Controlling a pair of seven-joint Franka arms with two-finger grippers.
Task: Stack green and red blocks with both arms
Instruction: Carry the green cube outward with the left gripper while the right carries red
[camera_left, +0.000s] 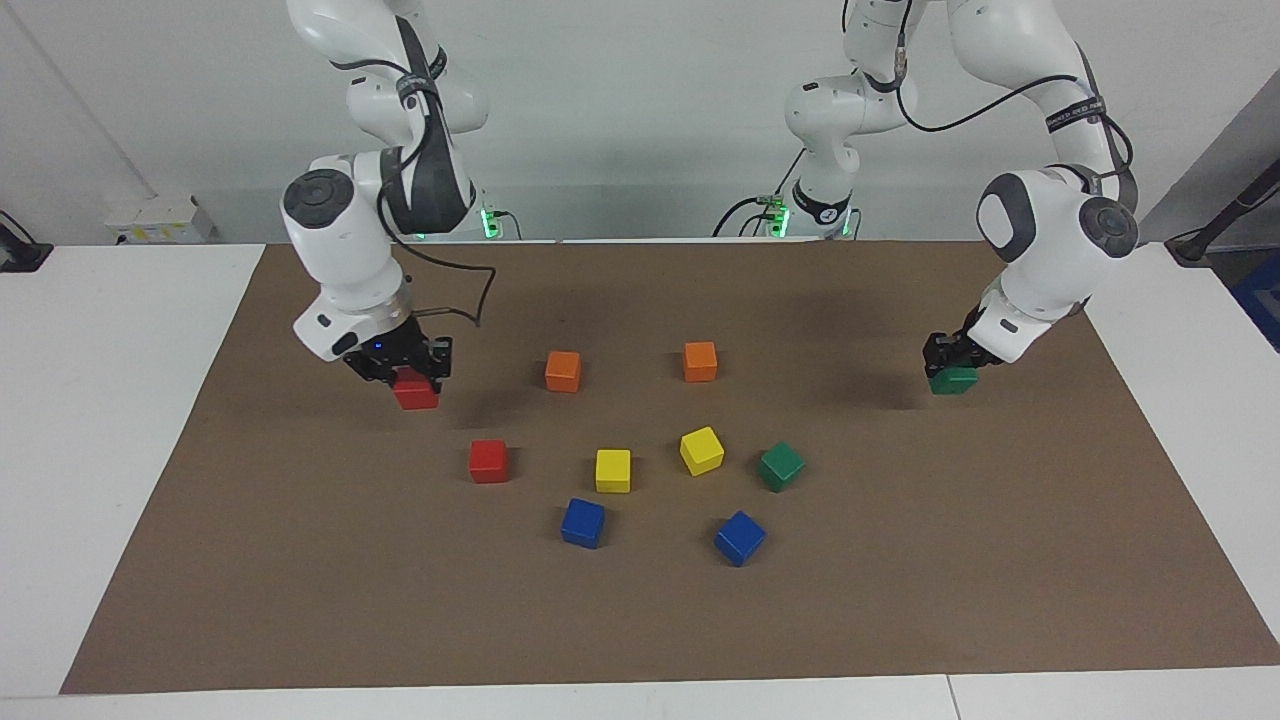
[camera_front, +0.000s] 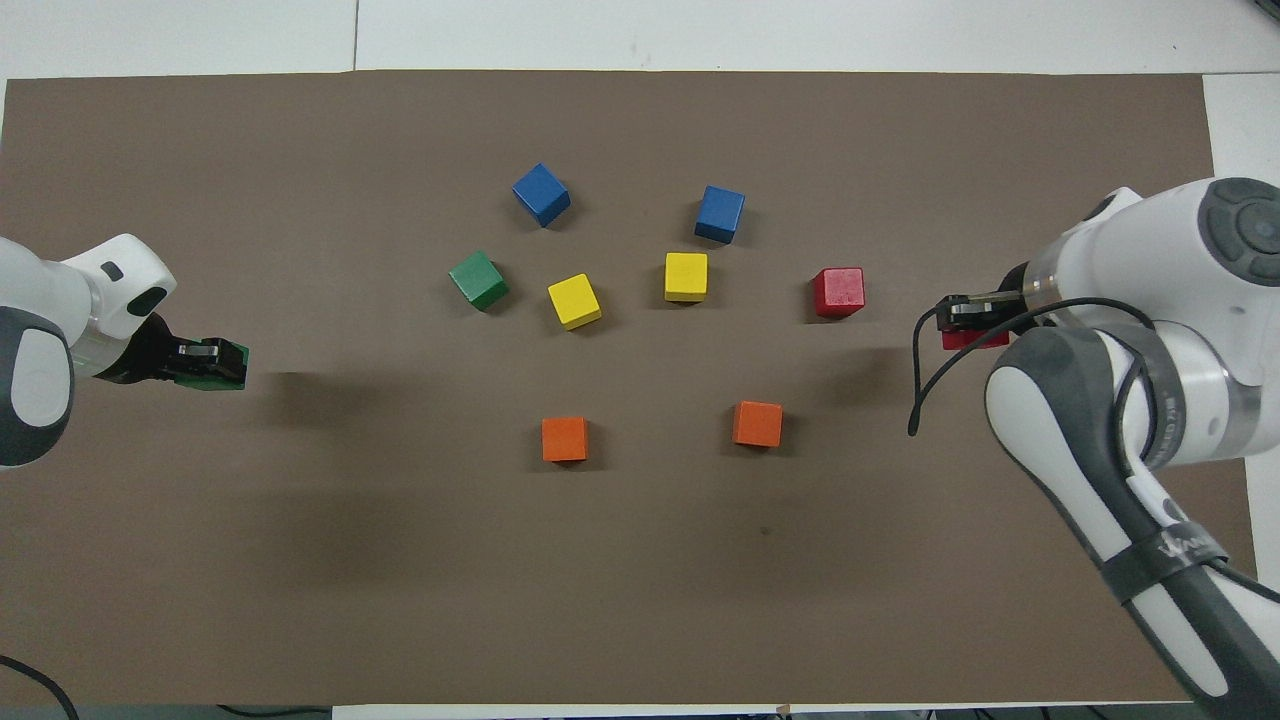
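Surface: we see a flat brown matte mat (camera_left: 640, 620) covering most of a white table (camera_left: 100, 400), which shows as bare strips at both ends.
Room: we see a plain pale wall (camera_left: 620, 110) above the table's edge at the robots' end.
Held green block: we see a small glossy dark green cube (camera_left: 953, 381) clamped in the left gripper (camera_left: 950, 368), over the mat near the left arm's end; in the overhead view it hangs at about 9 o'clock from the cluster of loose cubes.
Held red block: we see a small glossy bright red cube (camera_left: 416, 392) gripped by the right gripper (camera_left: 405, 372), over the mat toward the right arm's end, at about 3 o'clock from the cluster in the overhead view.
Resting green block: we see a second dark green cube (camera_left: 781, 466) on the mat, turned slightly askew, just beside a yellow cube (camera_left: 702, 450).
Resting red block: we see a second bright red cube (camera_left: 489, 461) on the mat, square to the edges, beside another yellow cube (camera_left: 613, 470).
Other cubes: we see two orange cubes (camera_left: 563, 371) (camera_left: 700, 361) nearer the robots and two blue cubes (camera_left: 583, 523) (camera_left: 740, 538) farthest from them.
Materials: we note that all cubes look smooth and hard-edged with a slight shine; the arms are white shells with dark grey joint covers.
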